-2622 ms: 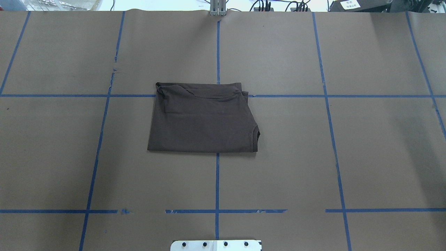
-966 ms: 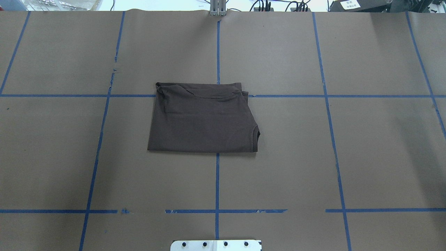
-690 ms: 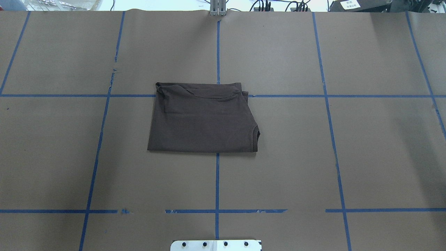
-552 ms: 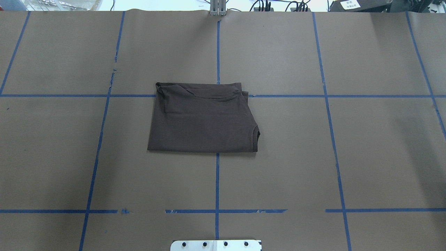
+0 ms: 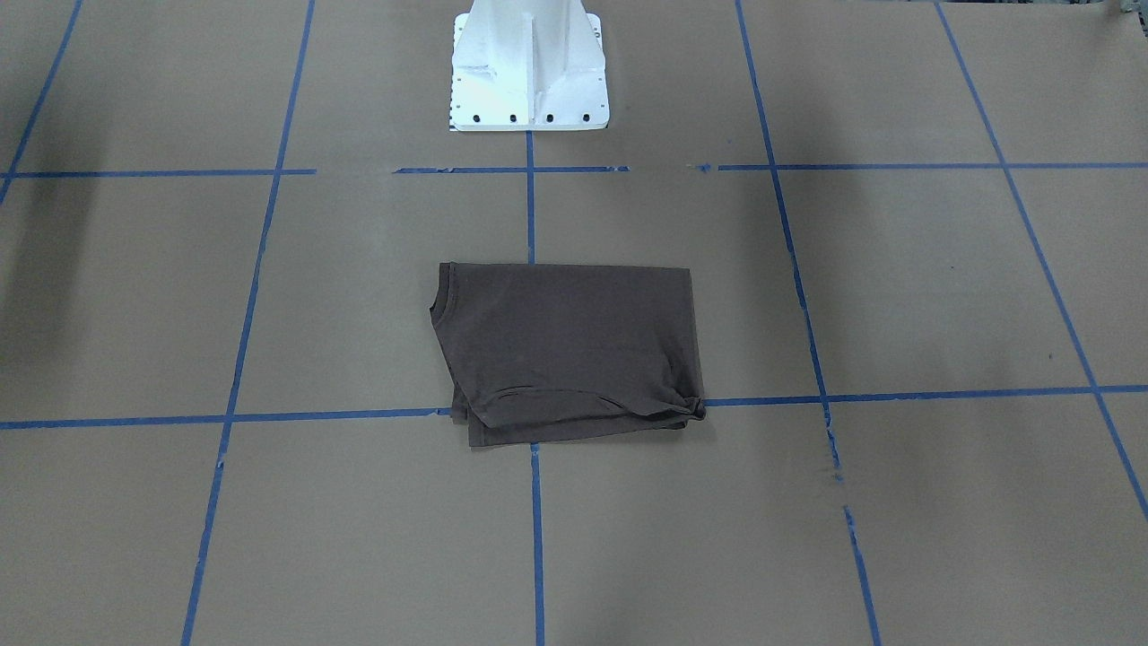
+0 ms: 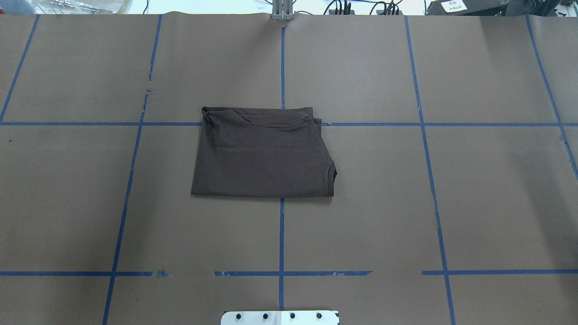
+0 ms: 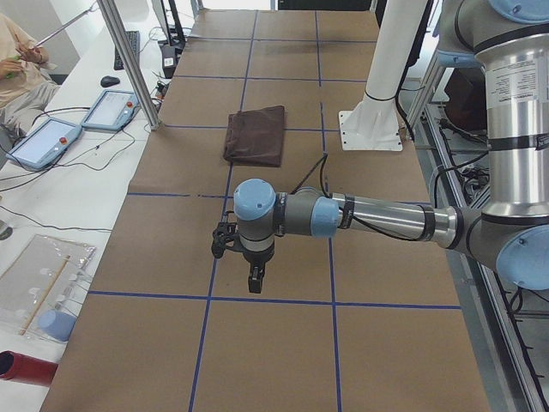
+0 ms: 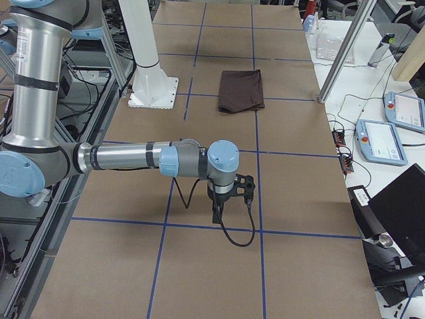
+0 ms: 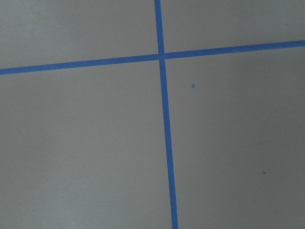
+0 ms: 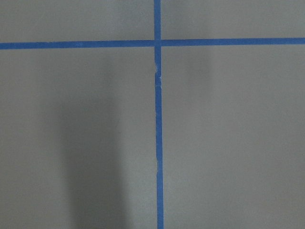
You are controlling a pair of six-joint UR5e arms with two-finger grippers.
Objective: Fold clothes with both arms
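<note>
Zero change showed over the last seconds: the dark brown T-shirt (image 6: 262,155) kept the same folded rectangle on the same spot at the middle of the bench (image 6: 384,216), over a crossing of the blue tape lines (image 6: 282,234). I judged the folding done, or nearly so, with both arms parked clear of it. Going left to right, the left arm (image 7: 377,219) hung low over bare paper well apart from the shirt. The left pincer (image 7: 255,279) pointed down, and I could not tell whether it was spread or pressed together. The shirt lay between the arms. The right arm (image 8: 126,158) mirrored the left, and the right pincer (image 8: 216,214) was just as unreadable. Counted: one T-shirt, two arms, two pincers, one white pedestal (image 5: 527,67), with neither pincer touching cloth
</note>
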